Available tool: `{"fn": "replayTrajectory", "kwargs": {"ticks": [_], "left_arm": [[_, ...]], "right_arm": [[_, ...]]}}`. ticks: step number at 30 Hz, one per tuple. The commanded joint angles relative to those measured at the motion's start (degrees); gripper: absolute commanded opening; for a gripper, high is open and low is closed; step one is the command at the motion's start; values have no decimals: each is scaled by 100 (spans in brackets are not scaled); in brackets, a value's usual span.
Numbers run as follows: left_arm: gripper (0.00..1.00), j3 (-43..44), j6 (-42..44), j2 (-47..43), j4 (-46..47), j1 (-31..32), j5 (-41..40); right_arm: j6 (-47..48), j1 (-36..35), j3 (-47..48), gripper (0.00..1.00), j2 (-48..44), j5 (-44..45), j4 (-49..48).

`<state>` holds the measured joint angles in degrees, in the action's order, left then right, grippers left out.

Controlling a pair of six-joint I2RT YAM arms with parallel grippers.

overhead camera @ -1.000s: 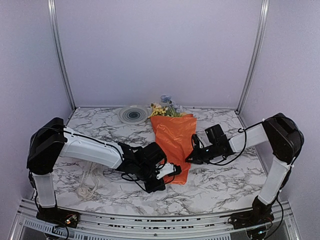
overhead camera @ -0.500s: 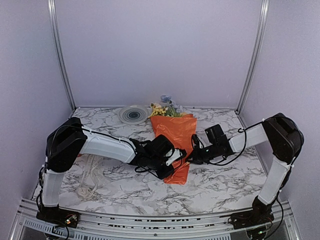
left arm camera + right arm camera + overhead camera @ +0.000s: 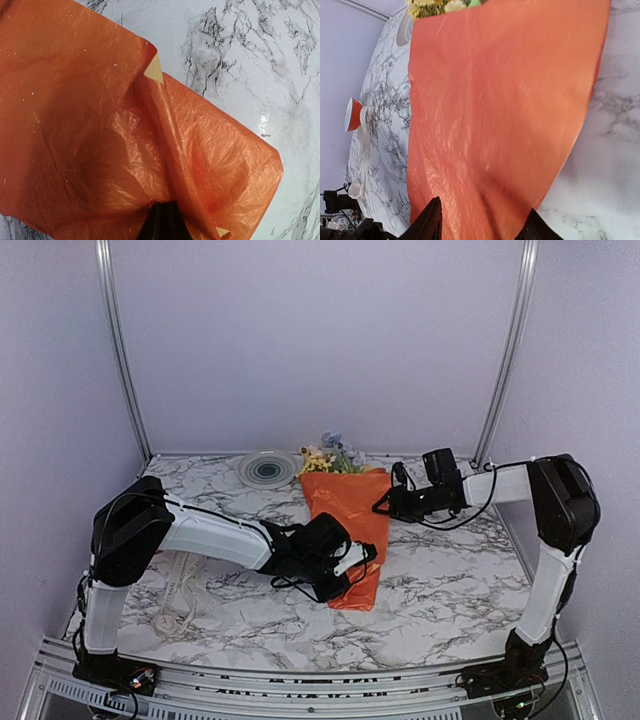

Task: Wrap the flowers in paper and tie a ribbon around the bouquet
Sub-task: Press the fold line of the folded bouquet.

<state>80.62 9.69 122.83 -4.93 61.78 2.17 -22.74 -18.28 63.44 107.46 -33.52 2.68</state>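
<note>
The bouquet lies on the marble table with the orange paper (image 3: 350, 525) wrapped as a cone. Its flowers (image 3: 330, 458) stick out at the far end, small yellow and pale blue blossoms (image 3: 432, 6). My left gripper (image 3: 367, 555) is at the cone's lower part, shut on a raised fold of the paper (image 3: 165, 150); its dark fingertips (image 3: 162, 222) are pressed together. My right gripper (image 3: 379, 506) is at the cone's upper right edge, open, with its fingers (image 3: 431, 220) spread over the paper (image 3: 500, 110) without gripping it. The cream ribbon (image 3: 180, 592) lies loosely at the left.
A round grey plate (image 3: 266, 469) sits at the back beside the blossoms. An orange-and-white spool (image 3: 352, 114) shows in the right wrist view, left of the cone. Metal frame posts and lilac walls close in the table; my left arm (image 3: 210, 535) stretches across the left half.
My right gripper has opened, let go of the paper's lower right edge and moved toward the back. My left gripper has moved a little toward the back along the cone.
</note>
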Motion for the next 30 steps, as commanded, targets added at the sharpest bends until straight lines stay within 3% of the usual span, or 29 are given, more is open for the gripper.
{"fn": "replayTrajectory", "kwargs": {"ticks": [1,6,7,15,20,26,30], "left_arm": [[6,-139,108,157,-771,171,227],[7,-67,284,161,-925,309,94],[7,-57,355,167,-969,337,106],[7,-33,764,286,-1274,449,462],[7,-11,763,285,-1297,449,458],[7,29,753,333,-1308,449,423],[8,24,738,318,-1307,449,379]], "right_arm": [[356,355,859,42,574,-371,190],[215,498,1489,4,1073,-509,102],[198,513,1564,0,1113,-470,71],[-167,773,1824,0,1485,91,-263],[-353,774,1302,0,1211,412,-573],[88,774,1049,33,659,759,-95],[374,694,640,36,-225,1481,407]]}}
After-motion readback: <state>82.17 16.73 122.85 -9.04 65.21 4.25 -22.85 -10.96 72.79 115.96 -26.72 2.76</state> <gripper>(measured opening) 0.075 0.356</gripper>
